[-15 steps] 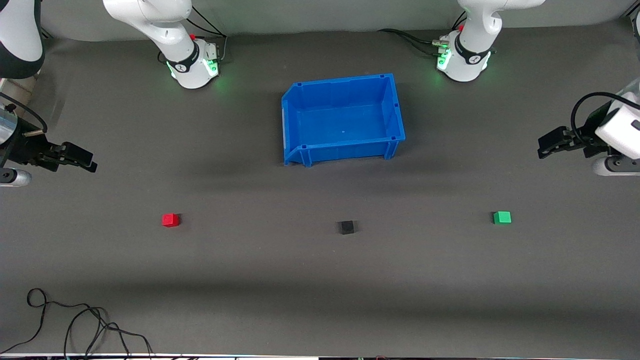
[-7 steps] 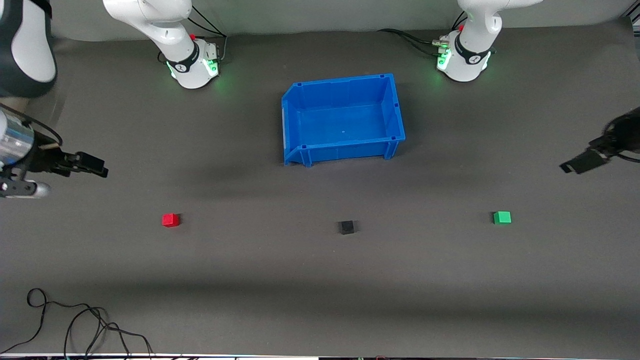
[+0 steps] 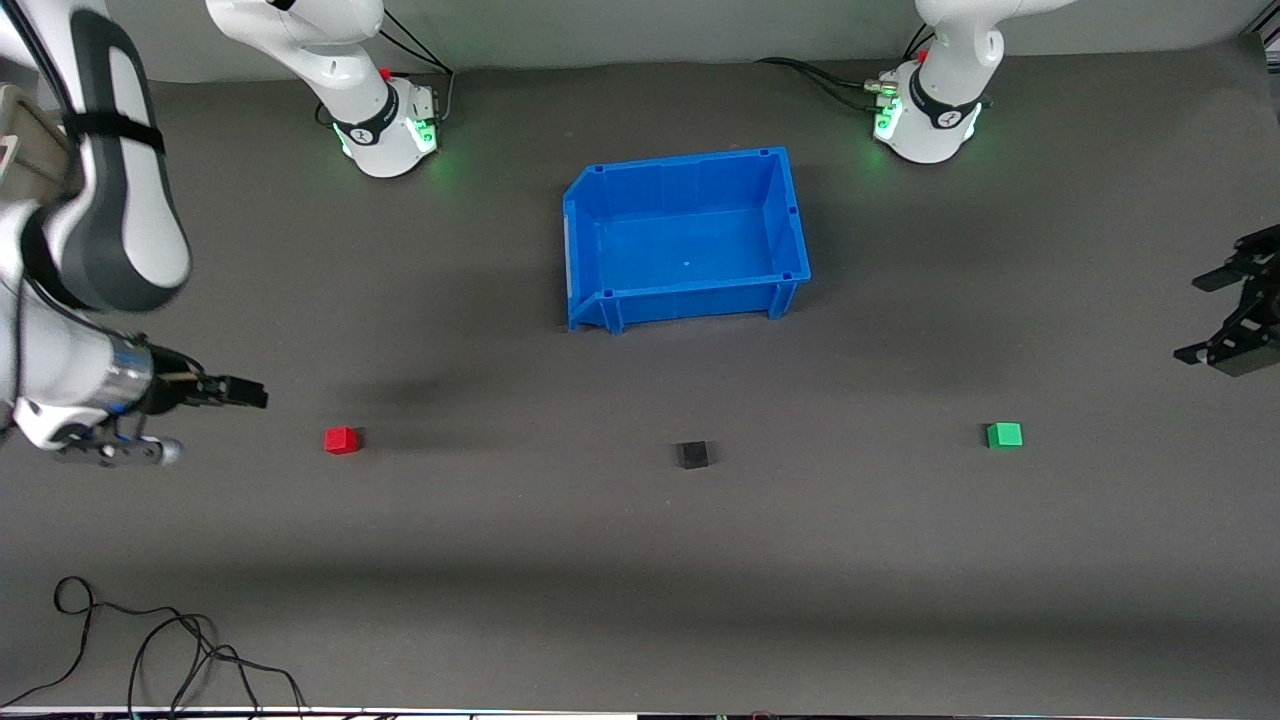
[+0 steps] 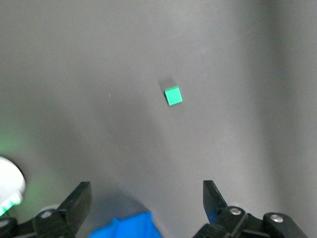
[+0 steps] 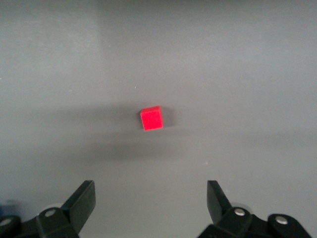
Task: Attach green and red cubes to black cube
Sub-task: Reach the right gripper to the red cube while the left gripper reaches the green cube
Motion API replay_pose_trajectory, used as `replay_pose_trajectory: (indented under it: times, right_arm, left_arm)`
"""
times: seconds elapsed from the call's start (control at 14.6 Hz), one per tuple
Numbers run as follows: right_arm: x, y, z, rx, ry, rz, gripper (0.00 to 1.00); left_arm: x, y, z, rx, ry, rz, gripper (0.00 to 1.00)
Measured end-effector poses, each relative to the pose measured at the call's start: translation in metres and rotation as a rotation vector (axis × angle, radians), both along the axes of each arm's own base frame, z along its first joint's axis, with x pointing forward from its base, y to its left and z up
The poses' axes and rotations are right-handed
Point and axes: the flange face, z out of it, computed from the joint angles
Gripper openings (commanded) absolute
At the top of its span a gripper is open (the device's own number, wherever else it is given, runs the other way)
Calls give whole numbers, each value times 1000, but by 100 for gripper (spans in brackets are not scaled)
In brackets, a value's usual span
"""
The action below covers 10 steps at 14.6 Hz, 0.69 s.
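Landmark: black cube [image 3: 691, 455], resting on the dark surface [image 3: 600, 600], nearer the front camera than the blue bin [image 3: 687, 238].

Toward the right arm's end from the black cube: right end effector [image 3: 240, 392], fingers spread wide and empty, up in the air over bare surface close beside the red cube [image 3: 341, 440]. Nothing between red cube and black cube. Loose black cable [image 3: 150, 650] near the front edge at that same end.

Toward the left arm's end from the black cube: green cube [image 3: 1004, 435], well apart, path clear. Left end effector [image 3: 1225, 320], spread wide and empty, aloft near the surface's end.
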Motion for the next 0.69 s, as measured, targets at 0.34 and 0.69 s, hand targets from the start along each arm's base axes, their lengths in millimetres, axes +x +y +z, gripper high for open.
replay_pose_trajectory:
  times: [0.34,0.69]
  right_arm:
    - [16,9,-86,-1,-15,13,100]
    - [21,25,-143,-2,-13,37,100]
  left_arm:
    - [-4,47,-39,-155,53,240,100]
    - [-4,57,-129,-248,64,350,100]
